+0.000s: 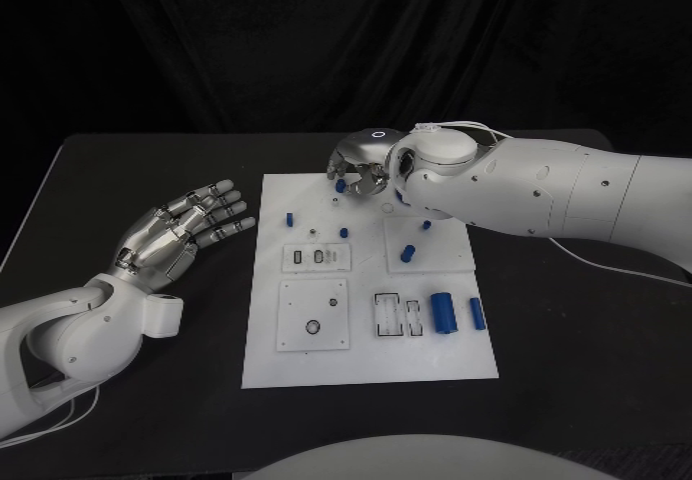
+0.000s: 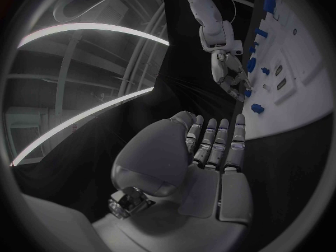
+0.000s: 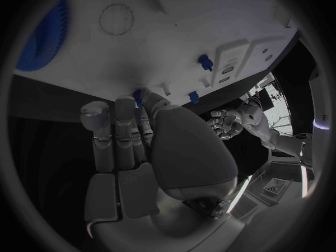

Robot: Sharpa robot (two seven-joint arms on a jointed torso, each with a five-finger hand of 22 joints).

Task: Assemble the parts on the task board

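One blue part point(image 1: 336, 186) sits half-hidden under the right hand point(image 1: 361, 168).

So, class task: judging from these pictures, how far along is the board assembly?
Early. Several small pegs stand on the white board. The right hand is at a blue peg at the far edge. Two blue cylinders lie loose beside an open slot. The left hand waits open.

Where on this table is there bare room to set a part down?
Bare black table lies left of the white board beyond the left hand, and along the board's near edge. It is crowded at the board's far end under the right hand.
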